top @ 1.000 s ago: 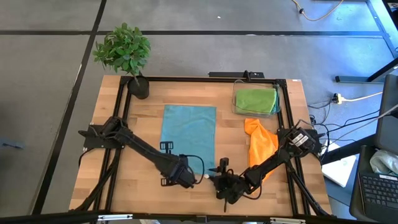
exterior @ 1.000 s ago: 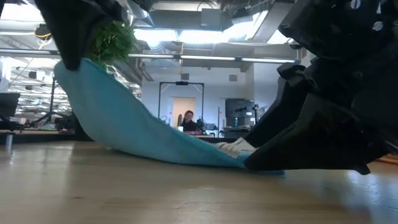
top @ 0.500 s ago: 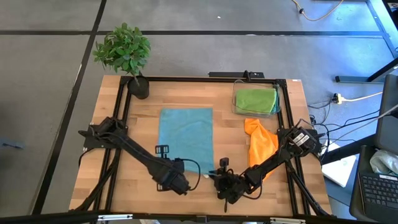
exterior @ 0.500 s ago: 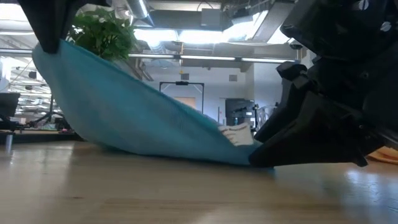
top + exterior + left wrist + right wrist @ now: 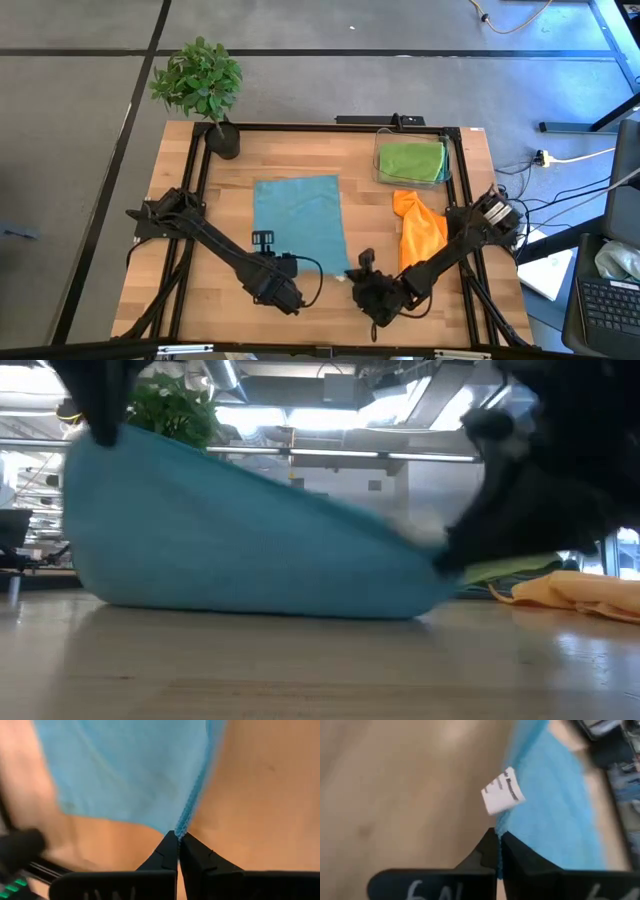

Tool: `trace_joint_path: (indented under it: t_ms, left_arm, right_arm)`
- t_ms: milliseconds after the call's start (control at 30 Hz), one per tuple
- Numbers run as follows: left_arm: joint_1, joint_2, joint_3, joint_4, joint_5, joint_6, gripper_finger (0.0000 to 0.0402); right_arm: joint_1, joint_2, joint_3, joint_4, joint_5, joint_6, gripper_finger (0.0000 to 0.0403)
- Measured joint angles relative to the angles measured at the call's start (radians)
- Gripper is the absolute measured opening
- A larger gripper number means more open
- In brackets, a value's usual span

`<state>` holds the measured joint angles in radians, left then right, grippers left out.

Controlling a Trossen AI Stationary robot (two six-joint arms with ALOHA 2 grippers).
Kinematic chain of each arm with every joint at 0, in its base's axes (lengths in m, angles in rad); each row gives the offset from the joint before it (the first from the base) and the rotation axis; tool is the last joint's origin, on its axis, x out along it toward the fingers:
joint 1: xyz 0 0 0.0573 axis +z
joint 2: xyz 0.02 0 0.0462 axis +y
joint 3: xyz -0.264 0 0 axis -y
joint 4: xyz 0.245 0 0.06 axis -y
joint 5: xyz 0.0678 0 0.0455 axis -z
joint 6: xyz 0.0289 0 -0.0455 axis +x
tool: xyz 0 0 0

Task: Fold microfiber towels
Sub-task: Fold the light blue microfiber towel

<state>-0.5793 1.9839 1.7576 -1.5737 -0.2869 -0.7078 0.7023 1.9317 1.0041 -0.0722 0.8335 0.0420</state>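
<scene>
Where wooden table [image 5: 230, 190] stood on grey floor, teal towel [image 5: 298, 208] lay mid-table; left gripper [image 5: 178, 840] pinched near-left corner, right gripper [image 5: 497, 838] newly clamped near-right corner, lifted higher than before.

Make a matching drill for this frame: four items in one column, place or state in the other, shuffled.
Items:
1. teal towel
2. lime green towel
3. orange towel
4. potted plant

Places or states:
A. at the table's far left corner
B. crumpled on the table, just in front of the bin
C. near corners pinched by the left gripper and right gripper
D. inside the clear plastic bin

Pairs: 1-C, 2-D, 3-B, 4-A
</scene>
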Motion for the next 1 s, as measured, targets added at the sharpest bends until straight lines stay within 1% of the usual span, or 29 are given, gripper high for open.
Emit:
trace_joint_path:
  t_ms: [33, 100, 200, 267, 367, 467, 567, 767, 867, 933, 1000]
  left_arm:
    - [0.000, 0.000, -0.001, 0.001, -0.041, 0.016, 0.0001]
    - [0.002, 0.000, -0.013, 0.002, -0.114, 0.044, 0.0001]
    - [0.010, 0.000, -0.041, 0.002, -0.184, 0.057, 0.0001]
    - [0.011, 0.000, -0.073, 0.003, -0.209, 0.055, 0.0001]
    - [0.009, 0.000, -0.156, 0.003, -0.220, 0.035, 0.0001]
    - [0.010, -0.003, -0.257, 0.002, -0.225, 0.028, 0.0001]
    - [0.011, -0.004, -0.345, 0.005, -0.286, 0.002, 0.0002]
    - [0.033, -0.034, -0.474, 0.011, -0.459, -0.044, 0.0001]
    - [0.061, -0.070, -0.538, 0.065, -0.525, -0.033, 0.0001]
    - [0.086, -0.100, -0.584, 0.132, -0.535, 0.007, 0.0001]
    - [0.115, -0.140, -0.625, 0.212, -0.523, 0.056, 0.0001]
  right_arm:
    - [-0.011, -0.017, 0.001, -0.027, 0.022, -0.021, 0.0006]
    - [-0.046, -0.033, 0.003, -0.076, 0.029, -0.045, 0.0008]
    - [-0.106, -0.042, 0.002, -0.117, 0.031, -0.083, 0.0016]
    - [-0.143, -0.043, 0.002, -0.120, 0.033, -0.130, 0.0017]
    - [-0.204, -0.043, 0.003, -0.118, 0.034, -0.187, 0.0012]
    - [-0.268, -0.043, 0.003, -0.118, 0.070, -0.239, 0.0006]
    - [-0.325, -0.044, 0.005, -0.105, 0.071, -0.286, 0.0008]
    - [-0.435, -0.045, 0.006, -0.069, 0.004, -0.379, 0.0013]
    - [-0.481, -0.045, 0.006, -0.029, -0.036, -0.446, 0.0008]
    - [-0.512, -0.045, 0.006, 0.000, -0.059, -0.489, 0.0007]
    - [-0.544, -0.045, 0.006, 0.018, -0.081, -0.508, 0.0008]
